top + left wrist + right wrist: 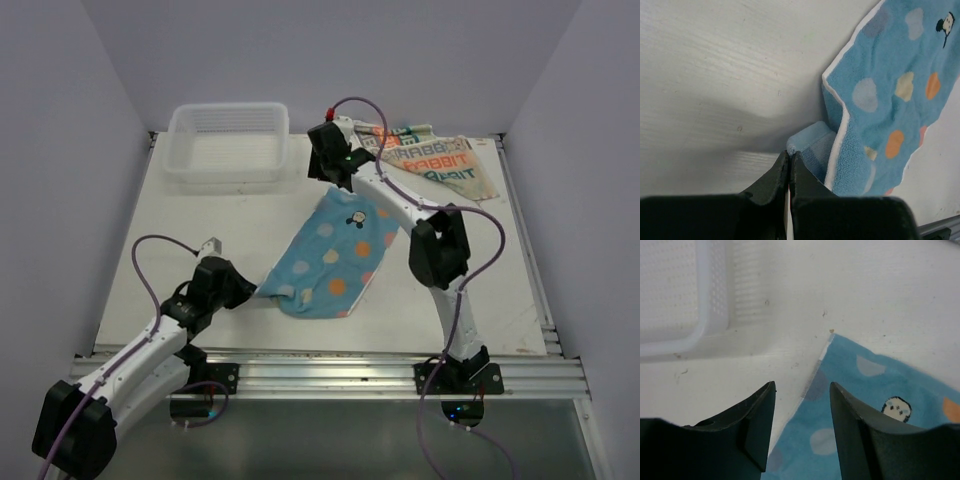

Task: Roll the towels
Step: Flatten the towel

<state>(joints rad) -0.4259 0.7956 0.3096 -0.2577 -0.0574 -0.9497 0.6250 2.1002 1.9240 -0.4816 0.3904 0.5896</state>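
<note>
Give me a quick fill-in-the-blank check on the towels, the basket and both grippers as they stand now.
1. The towel lying between the two arms is light ____ with polka dots.
2. The right gripper stands over that towel's far corner with its jaws ____.
3. The left gripper, at the near corner, has its jaws ____.
4. The cream towel lies at the far ____ of the table, and the white basket sits at the opposite far corner.

Missing words: blue; open; shut; right

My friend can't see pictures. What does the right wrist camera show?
The right claw hangs open over the edge of a light blue polka-dot towel on the white table. The towel has a little penguin-like picture, and a white plastic basket sits at upper left.
</note>
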